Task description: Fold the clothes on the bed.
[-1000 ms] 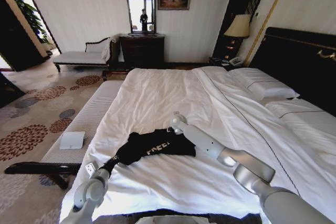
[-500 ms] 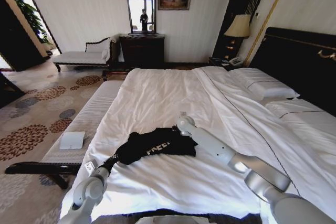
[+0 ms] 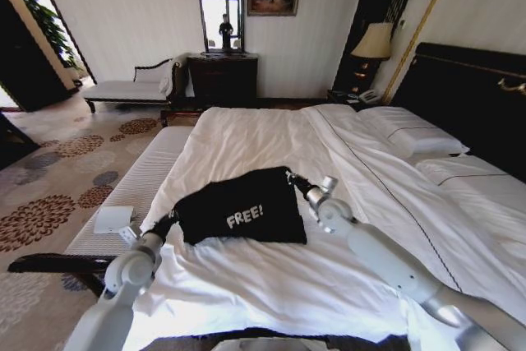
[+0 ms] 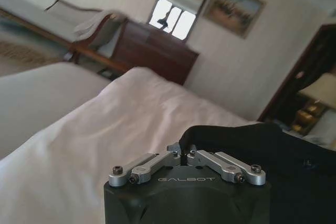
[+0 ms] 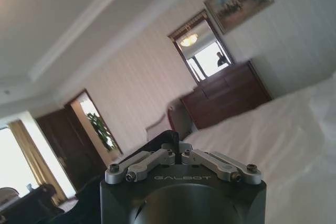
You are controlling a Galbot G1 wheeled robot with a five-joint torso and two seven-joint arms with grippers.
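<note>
The black T-shirt (image 3: 238, 207) with white "FREE!" lettering hangs stretched between both grippers above the near part of the white bed (image 3: 271, 133). My left gripper (image 3: 167, 221) is shut on its left edge, and my right gripper (image 3: 292, 177) is shut on its upper right corner. In the left wrist view the fingers (image 4: 182, 154) are pinched on the black cloth (image 4: 247, 145). In the right wrist view the closed fingers (image 5: 181, 153) hold a black fold (image 5: 152, 142).
A cushioned bench (image 3: 131, 195) with a white pad (image 3: 113, 219) on it runs along the bed's left side. White pillows (image 3: 411, 133) lie by the dark headboard (image 3: 468, 96). A chaise (image 3: 131, 88), dresser (image 3: 222, 80) and lamp (image 3: 374, 41) stand by the far wall.
Both grippers have risen and moved apart, lifting the crumpled T-shirt off the bed and spreading it so the lettering faces me. The right arm swung right and up.
</note>
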